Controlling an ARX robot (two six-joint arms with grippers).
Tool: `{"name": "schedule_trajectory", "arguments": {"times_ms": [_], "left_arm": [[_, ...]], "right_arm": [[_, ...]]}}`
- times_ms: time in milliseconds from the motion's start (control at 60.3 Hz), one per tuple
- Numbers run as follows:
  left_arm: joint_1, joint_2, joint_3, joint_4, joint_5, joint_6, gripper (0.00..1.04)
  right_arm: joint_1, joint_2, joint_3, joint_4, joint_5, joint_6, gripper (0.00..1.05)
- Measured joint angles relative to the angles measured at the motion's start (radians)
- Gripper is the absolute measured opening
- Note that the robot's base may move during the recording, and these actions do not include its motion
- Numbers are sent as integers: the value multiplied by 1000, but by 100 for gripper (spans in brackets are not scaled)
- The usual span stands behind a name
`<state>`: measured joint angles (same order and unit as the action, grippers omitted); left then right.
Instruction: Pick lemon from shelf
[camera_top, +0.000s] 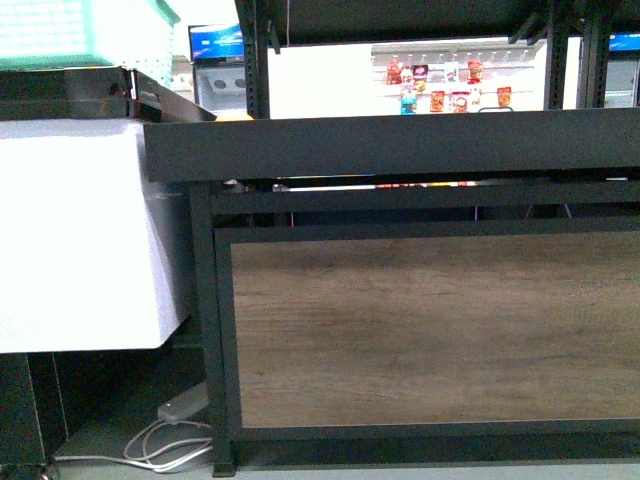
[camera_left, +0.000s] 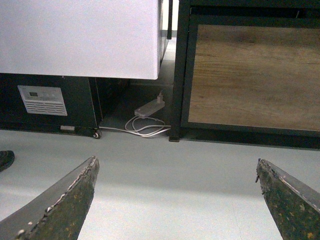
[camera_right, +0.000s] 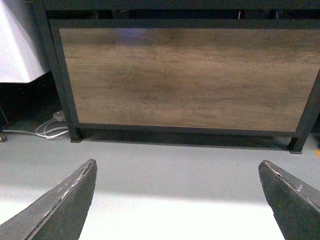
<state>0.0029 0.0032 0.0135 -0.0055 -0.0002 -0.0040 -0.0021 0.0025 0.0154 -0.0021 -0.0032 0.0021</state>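
Facing shelf (camera_top: 400, 145) front lip | L tool (camera_left: 176, 161) + R tool (camera_right: 177, 162) wide open, empty | floor (camera_right: 175, 200) free up to panel (camera_right: 185, 75)

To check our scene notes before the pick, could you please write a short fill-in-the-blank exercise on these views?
1. The lower panel of the shelf has a ____ finish.
2. The left claw and the right claw are both ____ and hold nothing.
3. A ____ cable lies coiled on the floor by the shelf's leg.
4. The ____ to be picked shows in no view.

Missing words: wood-grain; open; white; lemon.
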Motion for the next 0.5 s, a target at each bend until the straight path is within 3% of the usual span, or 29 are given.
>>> {"name": "schedule_trajectory", "arguments": {"times_ms": [498], "left_arm": [[0,0,0,0,0,0,97]], "right_arm": [[0,0,0,0,0,0,97]]}}
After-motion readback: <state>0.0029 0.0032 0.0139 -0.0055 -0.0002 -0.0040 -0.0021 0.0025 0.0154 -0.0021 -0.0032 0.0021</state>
